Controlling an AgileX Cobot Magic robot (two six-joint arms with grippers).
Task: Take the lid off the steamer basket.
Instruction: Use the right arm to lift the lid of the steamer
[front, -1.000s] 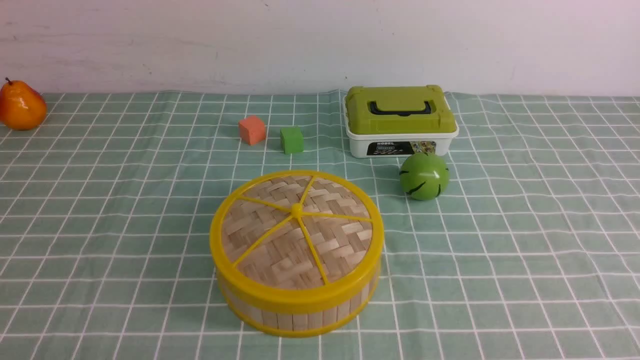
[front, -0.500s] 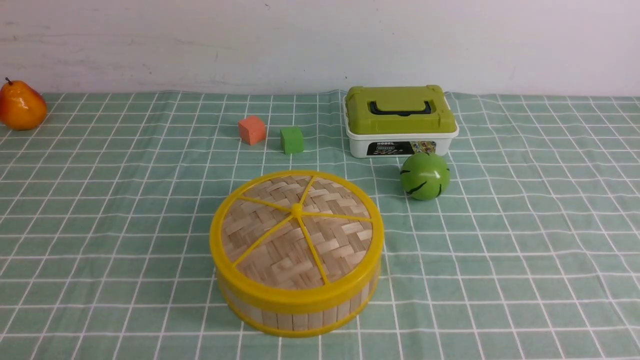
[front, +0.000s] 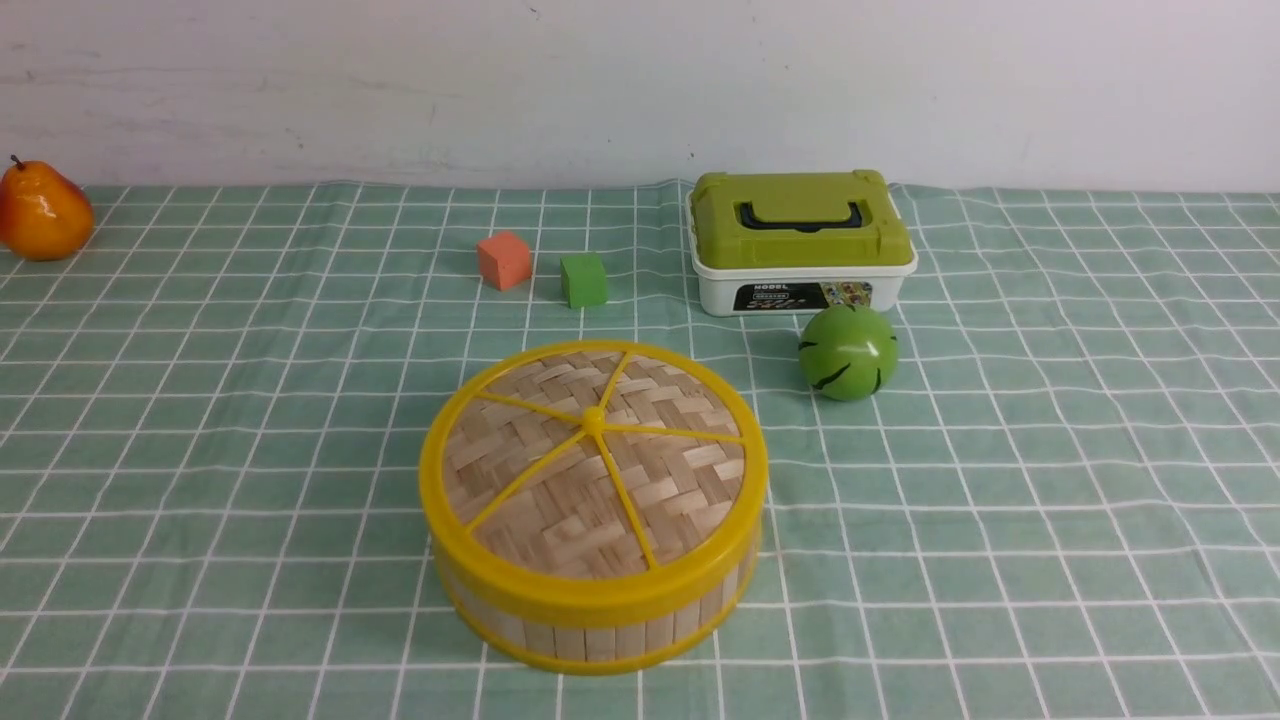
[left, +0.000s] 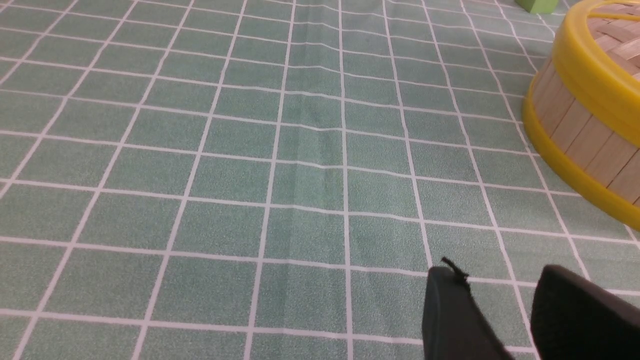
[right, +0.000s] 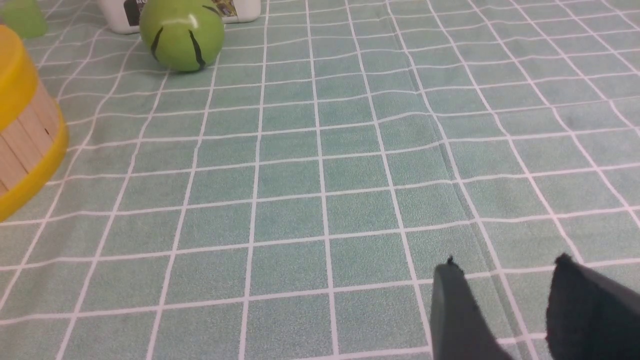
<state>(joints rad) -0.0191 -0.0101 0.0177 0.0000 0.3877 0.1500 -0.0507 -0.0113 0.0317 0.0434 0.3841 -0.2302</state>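
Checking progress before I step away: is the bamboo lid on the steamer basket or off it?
On. The lid sits level atop the steamer basket, its yellow rim capping the slatted wall.

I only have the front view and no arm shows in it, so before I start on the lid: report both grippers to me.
Observer: The left gripper is open, with nothing between its fingers and bare cloth beneath.
Operator: Now the right one.
Observer: The right gripper is open and empty too.
Operator: Say whether either touches the steamer basket.
Observer: Neither. The steamer basket stands apart from both, with the lid on it.
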